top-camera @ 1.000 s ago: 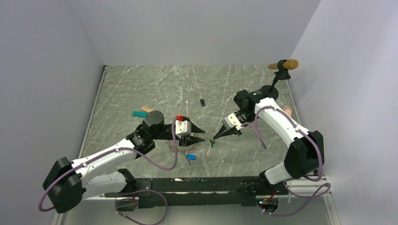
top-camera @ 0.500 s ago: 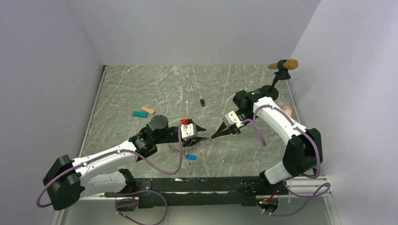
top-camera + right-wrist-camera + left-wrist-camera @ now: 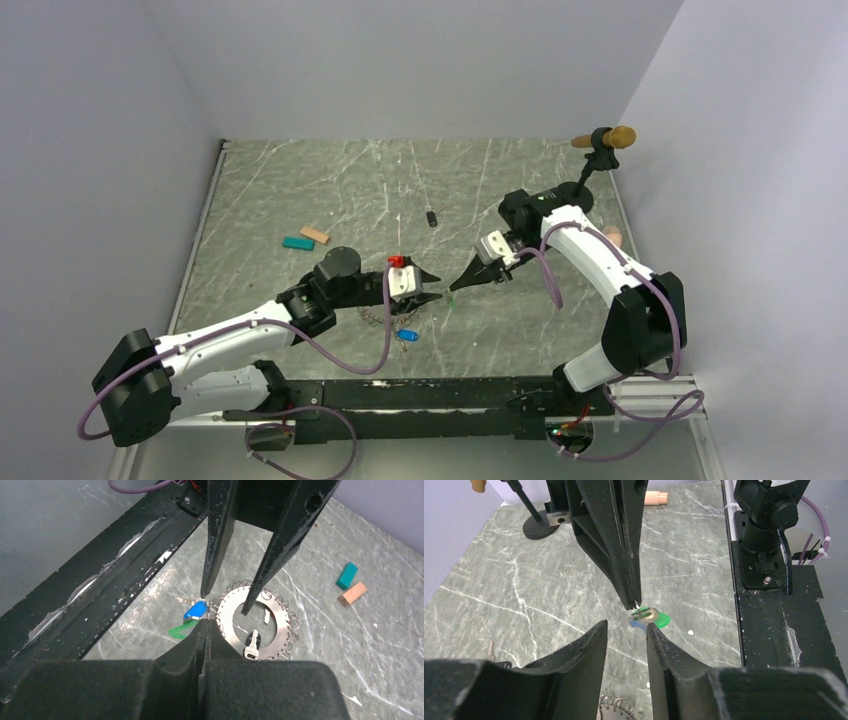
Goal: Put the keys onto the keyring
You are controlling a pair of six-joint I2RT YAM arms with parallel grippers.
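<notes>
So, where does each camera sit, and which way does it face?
Top external: above and behind the bases, looking down at the table; left arm and right arm show.
Left wrist: on the left arm, facing the right gripper; its own fingers show below.
Right wrist: on the right arm, facing the keyring and left gripper; its own shut fingers show.
Both wrist views share the green key.

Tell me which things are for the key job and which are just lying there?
For the job:
- green key
- blue key
- black-headed key, farther back
- keyring

Just lying about:
- teal block
- tan block
- stand in the far corner
</notes>
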